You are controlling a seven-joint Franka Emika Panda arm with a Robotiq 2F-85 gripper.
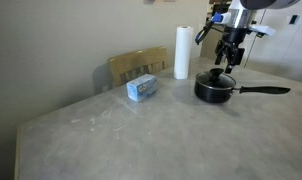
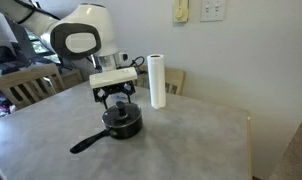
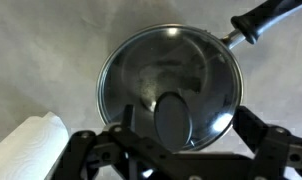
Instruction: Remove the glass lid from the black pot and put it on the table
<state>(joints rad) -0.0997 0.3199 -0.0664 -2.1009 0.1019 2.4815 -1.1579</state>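
The black pot (image 1: pixel 215 89) stands on the table (image 1: pixel 141 135), its long handle (image 1: pixel 266 90) lying flat. It also shows in the other exterior view (image 2: pixel 122 123). The glass lid (image 3: pixel 169 85) sits on the pot, its metal rim matching the pot's edge, with the black knob (image 3: pixel 173 118) in its middle. My gripper (image 3: pixel 181 140) hangs directly above the lid, fingers spread on either side of the knob without touching it. In both exterior views the gripper (image 1: pixel 227 55) (image 2: pixel 118 97) is just above the pot. It is open and empty.
A white paper-towel roll (image 1: pixel 181 52) stands upright behind the pot; it also shows in the wrist view (image 3: pixel 26 148). A blue and white box (image 1: pixel 142 89) lies to the side. A wooden chair (image 1: pixel 137 64) stands at the far edge.
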